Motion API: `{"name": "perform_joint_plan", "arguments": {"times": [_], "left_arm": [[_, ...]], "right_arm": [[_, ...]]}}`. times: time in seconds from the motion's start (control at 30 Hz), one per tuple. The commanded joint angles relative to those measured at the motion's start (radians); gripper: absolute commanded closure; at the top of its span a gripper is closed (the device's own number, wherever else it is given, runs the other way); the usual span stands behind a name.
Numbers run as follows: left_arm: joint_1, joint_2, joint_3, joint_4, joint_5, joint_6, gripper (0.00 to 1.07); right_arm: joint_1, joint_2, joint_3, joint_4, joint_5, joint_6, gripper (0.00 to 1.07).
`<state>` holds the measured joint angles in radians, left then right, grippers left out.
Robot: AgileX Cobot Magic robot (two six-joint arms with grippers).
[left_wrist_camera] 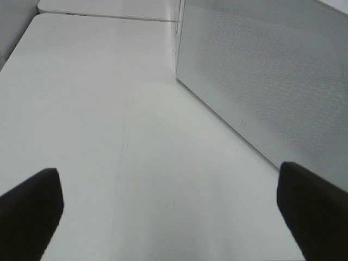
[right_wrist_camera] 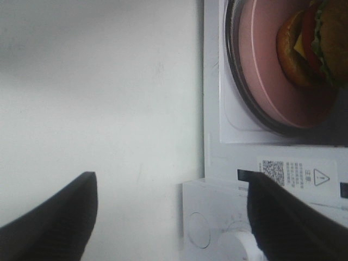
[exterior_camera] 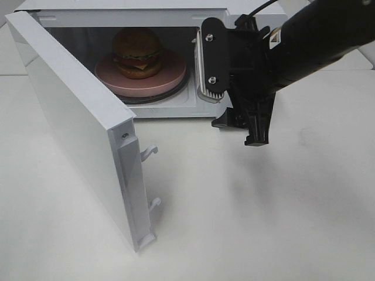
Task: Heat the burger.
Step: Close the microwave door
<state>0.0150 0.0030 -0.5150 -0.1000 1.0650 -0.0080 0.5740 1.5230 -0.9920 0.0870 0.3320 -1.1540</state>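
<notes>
Sitting in open microwave (exterior_camera: 176,12): burger (exterior_camera: 137,52), both claws empty

Burger stands upright on pink plate (exterior_camera: 170,85) inside the oven cavity. Door (exterior_camera: 70,129) is swung wide, at left of exterior view. R claw (exterior_camera: 241,132) hangs just in front of the oven's right side w/ fingers spread wide, nothing btwn them. L claw (left_wrist_camera: 171,217) is likewise spread wide and holds nothing, low over white table (left_wrist_camera: 81,109), near the door's outer face.
</notes>
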Motion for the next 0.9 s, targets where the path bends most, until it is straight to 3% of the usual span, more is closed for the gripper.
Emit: {"name": "perform_joint_plan", "arguments": {"times": [0.03,0.53,0.9], "left_arm": [[0.001,-0.005,0.0,-0.005,0.002,-0.007,0.07],[0.001,-0.005,0.0,-0.005,0.002,-0.007,0.07],[0.001,-0.005,0.0,-0.005,0.002,-0.007,0.07]], "right_arm": [[-0.003,-0.072,0.054,0.005,-0.003,0.126,0.32],[-0.003,-0.401,0.28,-0.055,0.135,0.591,0.32],[-0.003,-0.61,0.286,-0.055,0.44,0.973,0.32]]}}
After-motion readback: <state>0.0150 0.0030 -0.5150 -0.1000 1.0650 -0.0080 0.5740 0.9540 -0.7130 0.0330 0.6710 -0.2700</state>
